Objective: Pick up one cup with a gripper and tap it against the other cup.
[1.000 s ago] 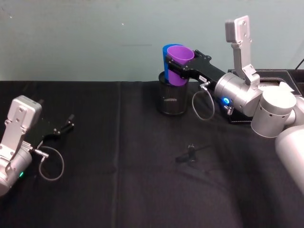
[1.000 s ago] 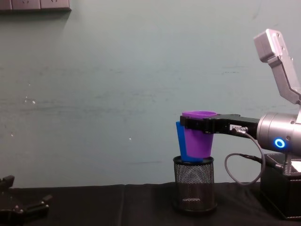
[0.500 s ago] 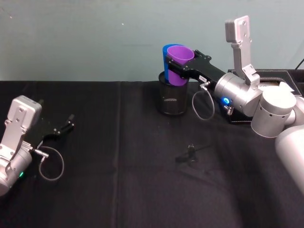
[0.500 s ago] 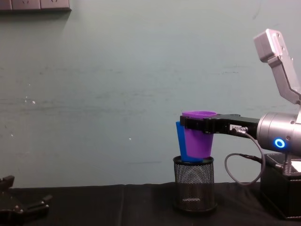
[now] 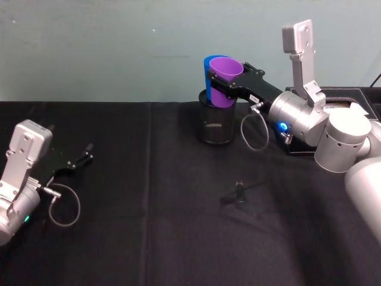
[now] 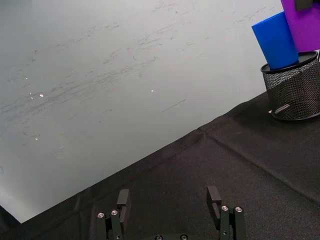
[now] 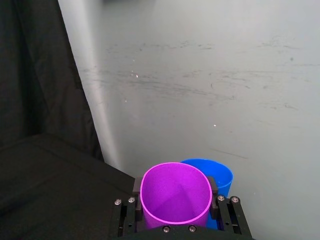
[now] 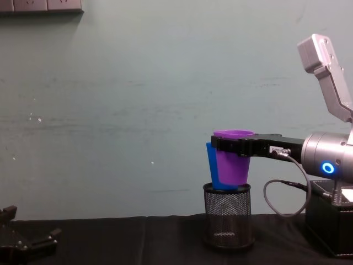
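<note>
At the far middle of the table (image 5: 149, 208), your right gripper (image 5: 228, 89) clamps the purple cup (image 5: 225, 74) near its rim, above the mesh holder (image 5: 215, 125) and just beside the blue cup (image 5: 207, 68) standing in it. Your left gripper (image 5: 83, 156) rests spread open, near left.

A pale grey-green wall (image 8: 110, 110), marked with faint scuffs and scratches, rises behind the table (image 5: 149, 238), which is draped in creased black cloth. Pale wall plates (image 8: 41, 5) sit high up; a dark drape (image 7: 30, 75) hangs alongside.
</note>
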`<state>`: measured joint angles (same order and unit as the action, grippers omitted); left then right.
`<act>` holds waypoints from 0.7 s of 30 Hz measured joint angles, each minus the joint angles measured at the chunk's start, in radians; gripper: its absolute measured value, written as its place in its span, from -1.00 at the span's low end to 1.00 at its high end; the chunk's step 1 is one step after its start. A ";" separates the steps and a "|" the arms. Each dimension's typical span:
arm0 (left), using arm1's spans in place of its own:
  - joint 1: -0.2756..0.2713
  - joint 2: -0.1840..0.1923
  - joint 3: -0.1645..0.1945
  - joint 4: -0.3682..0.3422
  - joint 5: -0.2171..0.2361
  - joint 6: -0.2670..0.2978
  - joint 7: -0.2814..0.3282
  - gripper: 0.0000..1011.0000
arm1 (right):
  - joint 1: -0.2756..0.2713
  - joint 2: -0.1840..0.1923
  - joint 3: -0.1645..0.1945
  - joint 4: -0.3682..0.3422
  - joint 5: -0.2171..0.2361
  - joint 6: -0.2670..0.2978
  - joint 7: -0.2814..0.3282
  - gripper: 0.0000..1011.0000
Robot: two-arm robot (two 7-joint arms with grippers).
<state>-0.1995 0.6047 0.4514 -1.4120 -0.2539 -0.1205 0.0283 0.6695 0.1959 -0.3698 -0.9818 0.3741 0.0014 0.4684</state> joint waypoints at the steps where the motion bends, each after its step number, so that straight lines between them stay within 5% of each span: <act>1: 0.000 0.000 0.000 0.000 0.000 0.000 0.000 0.98 | 0.000 0.000 0.000 0.000 0.000 0.000 0.000 0.44; 21: 0.000 0.000 0.000 0.000 0.000 0.000 0.000 0.98 | 0.000 0.000 0.000 0.000 0.000 0.000 0.000 0.44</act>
<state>-0.1995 0.6047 0.4514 -1.4120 -0.2539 -0.1205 0.0283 0.6695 0.1959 -0.3698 -0.9818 0.3741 0.0013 0.4684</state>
